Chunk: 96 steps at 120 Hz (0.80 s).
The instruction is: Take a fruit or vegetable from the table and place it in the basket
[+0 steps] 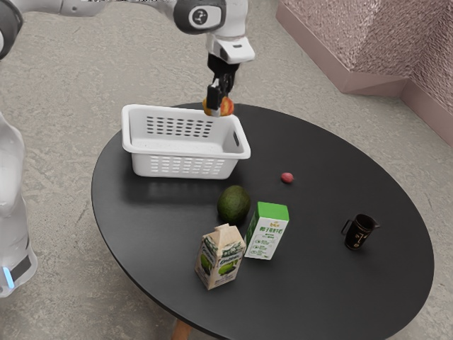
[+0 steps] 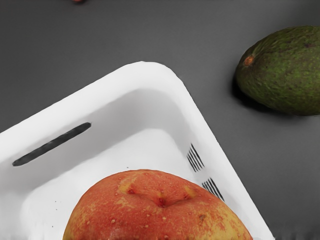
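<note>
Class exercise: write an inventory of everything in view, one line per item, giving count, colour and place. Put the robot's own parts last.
table: one, black, on the floor
basket: one, white, on the table
large fruit: one, orange-red and yellow, held above the basket
avocado: one, dark green, between basket and cartons
small fruit: one, red, beside the basket
tall carton: one, white and green, near the avocado
short carton: one, beige and green, beside the tall carton
pitcher: one, black, apart from the cartons
floor: one, grey, around the table
wall: one, pinkish, behind
arm: one, white, reaching in
gripper: one, black, holding the large fruit
</note>
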Motion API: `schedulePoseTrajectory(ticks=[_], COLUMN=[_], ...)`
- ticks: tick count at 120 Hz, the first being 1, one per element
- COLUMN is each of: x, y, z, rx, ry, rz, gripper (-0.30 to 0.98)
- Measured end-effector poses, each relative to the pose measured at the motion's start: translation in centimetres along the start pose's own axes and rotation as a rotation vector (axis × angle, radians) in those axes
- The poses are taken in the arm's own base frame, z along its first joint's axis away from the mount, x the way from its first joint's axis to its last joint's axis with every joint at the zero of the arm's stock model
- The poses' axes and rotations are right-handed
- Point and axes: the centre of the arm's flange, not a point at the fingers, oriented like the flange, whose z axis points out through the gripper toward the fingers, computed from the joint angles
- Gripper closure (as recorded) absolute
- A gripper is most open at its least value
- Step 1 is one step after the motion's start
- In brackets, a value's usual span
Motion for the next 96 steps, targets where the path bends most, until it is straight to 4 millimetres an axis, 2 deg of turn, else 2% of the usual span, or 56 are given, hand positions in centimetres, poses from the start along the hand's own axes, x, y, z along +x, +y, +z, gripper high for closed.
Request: schedulePoseTrajectory(ticks=[11, 23, 45, 59, 83, 96], x=[-2.0, -3.1, -4.7, -5.7, -6.3, -6.3], y=[-0.5, -1.0, -0.6, -1.1, -1.2, -1.2], z=[1.2, 2.0, 3.5, 3.8, 4.6, 4.5], rx=[-0.016, -0.029, -0.056, -0.062, -0.068, -0.062], ry=[-0.025, -0.041, -0.061, -0.063, -0.077, -0.080], rz=[-0.038, -0.067, -0.097, -0.128, -0.152, -0.155], gripper=[0.35, 0.35, 0.35, 0.35, 0.35, 0.16])
